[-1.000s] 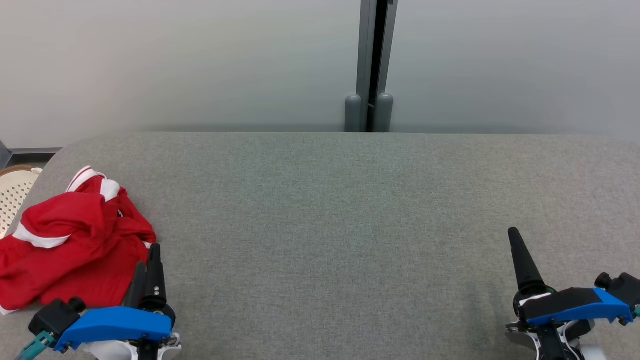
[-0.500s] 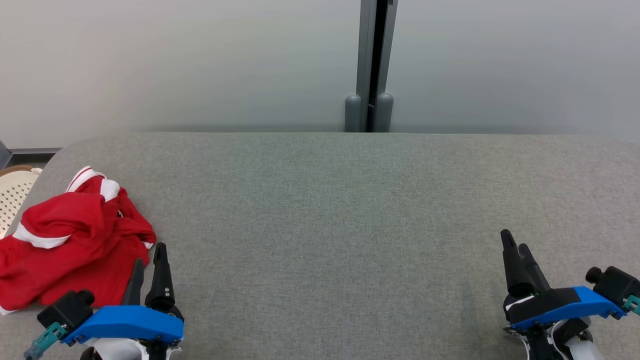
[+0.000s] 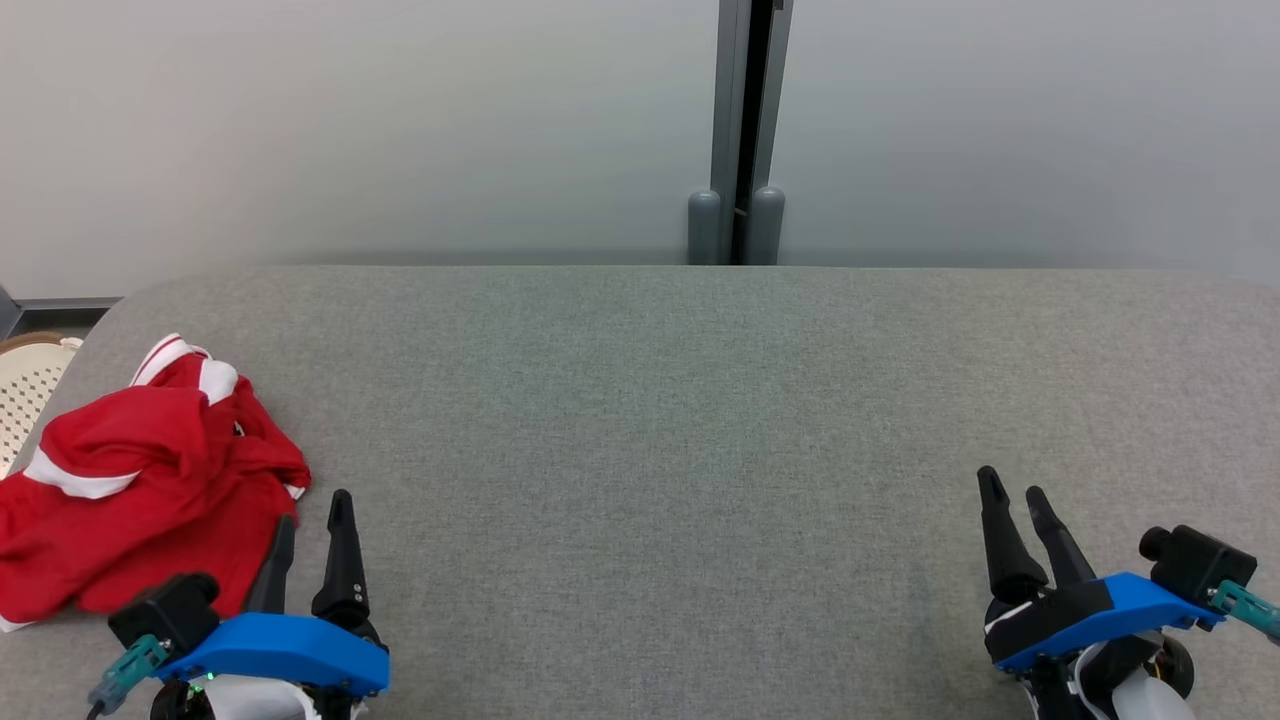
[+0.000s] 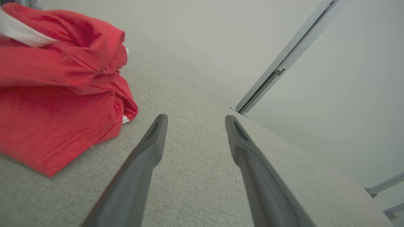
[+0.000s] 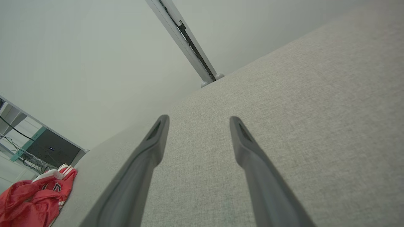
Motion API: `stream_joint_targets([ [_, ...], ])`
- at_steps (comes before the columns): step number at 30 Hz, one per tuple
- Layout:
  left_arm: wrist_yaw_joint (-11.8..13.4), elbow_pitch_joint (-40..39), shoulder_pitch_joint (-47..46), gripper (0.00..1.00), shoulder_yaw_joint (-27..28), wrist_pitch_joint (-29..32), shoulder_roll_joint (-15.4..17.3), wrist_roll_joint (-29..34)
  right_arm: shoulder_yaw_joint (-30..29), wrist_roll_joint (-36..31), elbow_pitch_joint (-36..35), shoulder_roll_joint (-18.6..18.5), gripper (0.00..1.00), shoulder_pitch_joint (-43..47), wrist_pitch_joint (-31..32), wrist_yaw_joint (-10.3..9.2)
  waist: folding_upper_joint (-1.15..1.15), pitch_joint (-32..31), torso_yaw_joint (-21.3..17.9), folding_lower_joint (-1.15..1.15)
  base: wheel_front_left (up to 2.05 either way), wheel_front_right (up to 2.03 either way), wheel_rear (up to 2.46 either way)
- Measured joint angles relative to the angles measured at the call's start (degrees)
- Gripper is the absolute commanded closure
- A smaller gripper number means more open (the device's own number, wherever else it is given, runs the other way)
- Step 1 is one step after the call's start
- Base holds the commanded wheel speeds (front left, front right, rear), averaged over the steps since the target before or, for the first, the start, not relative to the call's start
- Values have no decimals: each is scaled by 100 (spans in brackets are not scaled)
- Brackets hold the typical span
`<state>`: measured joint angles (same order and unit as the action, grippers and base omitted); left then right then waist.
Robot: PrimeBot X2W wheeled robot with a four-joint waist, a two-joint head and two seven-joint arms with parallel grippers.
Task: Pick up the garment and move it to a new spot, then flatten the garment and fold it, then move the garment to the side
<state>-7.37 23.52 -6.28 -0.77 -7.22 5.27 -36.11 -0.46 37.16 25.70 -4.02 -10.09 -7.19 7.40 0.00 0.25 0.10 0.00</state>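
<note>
The red garment [image 3: 140,490] with white bands lies crumpled in a heap on the near left part of the grey cloth-covered table [image 3: 650,420], close to its rounded left corner. Nothing is holding it.

The left gripper [image 3: 313,508] sits just to the right of the heap at the lower left of the head view, with its dark fingers pointing away from the robot and its blue housing behind them. Its jaws stand apart with nothing between them. In the left wrist view a strip of bare grey cloth separates the near finger [image 4: 148,148] from the garment's hem, so the two are close but not touching.

The right gripper [image 3: 1010,482] is well apart from the garment, low over the table's near right side. It leans slightly left, and its jaws are also spread and hold nothing. From its wrist view the fingers point across bare cloth, and the garment shows small at the far lower left.

A cream basket [image 3: 30,385] with a perforated wall peeks in past the table's left corner. What it holds cannot be told. A grey post [image 3: 740,130] rises against the pale wall behind the table.
</note>
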Motion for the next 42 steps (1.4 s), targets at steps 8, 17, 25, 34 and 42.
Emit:
stream_joint_targets([
  [8, 4, 29, 72, 0, 3, -113, -9, 511, 16, -568, 38, 19, 0, 37, -112, 0, 0, -22, -4, 0, 0, 0, 0],
  [17, 29, -45, 296, 0, 45, -247, -30, 1079, 27, -1172, 57, 56, 0, 119, -249, 1, 0, -37, -32, 0, 0, 0, 0],
  [25, 34, -45, 385, 0, 107, -355, -53, 1551, 27, -1622, 92, 78, 0, 209, -350, 1, 0, -64, -53, 0, 0, 0, 0],
  [34, 36, -48, 442, 0, 162, -457, -70, 2056, 3, -2074, 123, 91, 0, 249, -458, 1, 0, -91, -83, 0, 0, 0, 0],
  [42, 53, -8, 496, 0, 185, -552, -74, 2464, -11, -2455, 144, 101, 0, 328, -555, 7, 0, -102, -115, 0, 0, 0, 0],
])
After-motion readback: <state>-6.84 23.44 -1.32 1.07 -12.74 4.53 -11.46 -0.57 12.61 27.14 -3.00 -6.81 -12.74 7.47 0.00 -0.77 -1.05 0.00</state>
